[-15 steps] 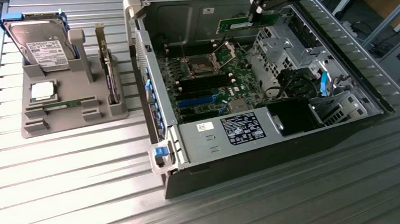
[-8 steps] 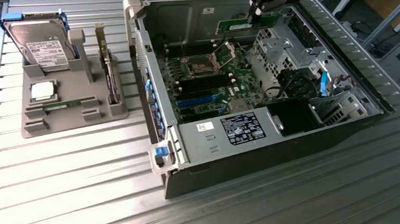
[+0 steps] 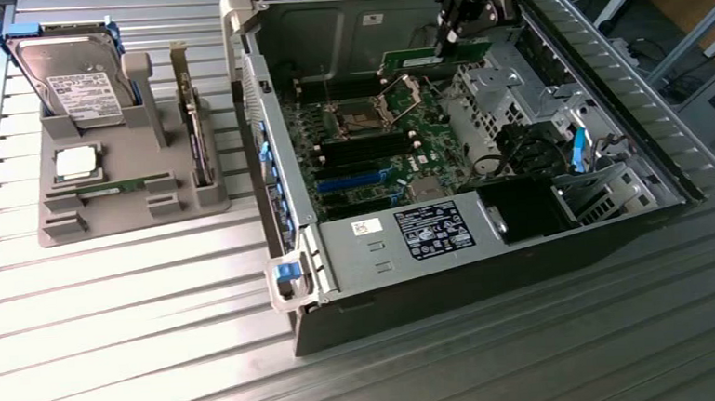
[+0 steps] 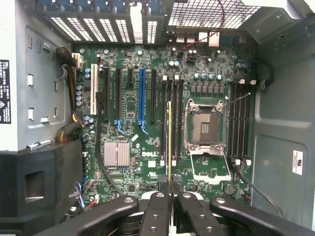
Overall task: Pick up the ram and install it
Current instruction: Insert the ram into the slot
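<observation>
Step in hand, as judged: install phase. Pickup done, ram [image 3: 436, 60] not seated.

Pincer [image 3: 454, 36] clamped narrow on the ram's top edge, inside the open computer case [image 3: 379, 255] lying on the worktop [image 3: 115, 308]. Ram hanging long side level over the far part of the motherboard [image 3: 367, 149].

Wrist view: pincer [image 4: 170, 204] gripping the ram [image 4: 170, 142], seen edge-on as a thin line. Line running along the bank of black memory slots [image 4: 176, 118], between the expansion slots and the empty processor socket [image 4: 204, 123]. Cannot tell whether the lower edge touches a slot or hangs above it.

Requirements of the insertion, as judged: lower edge parallel to one chosen slot and centred along it, no tilt, straight press down. Risk: landing between two neighbouring slots.
</observation>
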`<move>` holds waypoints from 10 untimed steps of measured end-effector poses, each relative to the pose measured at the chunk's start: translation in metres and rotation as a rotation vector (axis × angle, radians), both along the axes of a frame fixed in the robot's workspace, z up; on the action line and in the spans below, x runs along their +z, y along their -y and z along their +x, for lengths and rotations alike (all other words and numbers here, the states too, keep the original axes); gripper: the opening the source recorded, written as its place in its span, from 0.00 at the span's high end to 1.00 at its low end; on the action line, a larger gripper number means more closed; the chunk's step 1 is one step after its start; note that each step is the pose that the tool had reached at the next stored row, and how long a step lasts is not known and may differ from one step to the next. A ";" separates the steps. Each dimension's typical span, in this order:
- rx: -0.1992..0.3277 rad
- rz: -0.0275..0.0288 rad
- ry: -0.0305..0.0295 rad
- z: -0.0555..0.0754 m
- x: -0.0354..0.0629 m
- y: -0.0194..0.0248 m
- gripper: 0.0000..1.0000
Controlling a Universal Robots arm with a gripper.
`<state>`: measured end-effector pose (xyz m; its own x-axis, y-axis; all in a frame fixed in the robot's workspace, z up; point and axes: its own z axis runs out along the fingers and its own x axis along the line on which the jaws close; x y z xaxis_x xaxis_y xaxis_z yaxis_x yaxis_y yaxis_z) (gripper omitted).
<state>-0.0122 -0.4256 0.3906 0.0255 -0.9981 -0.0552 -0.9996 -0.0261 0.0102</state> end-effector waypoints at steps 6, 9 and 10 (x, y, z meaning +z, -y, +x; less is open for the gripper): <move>-0.019 -0.0003 0.0000 -0.005 -0.0090 -0.0030 0.87; -0.019 -0.0001 0.0000 -0.007 -0.0155 -0.0065 0.87; -0.019 -0.0002 0.0000 -0.009 -0.0172 -0.0069 0.87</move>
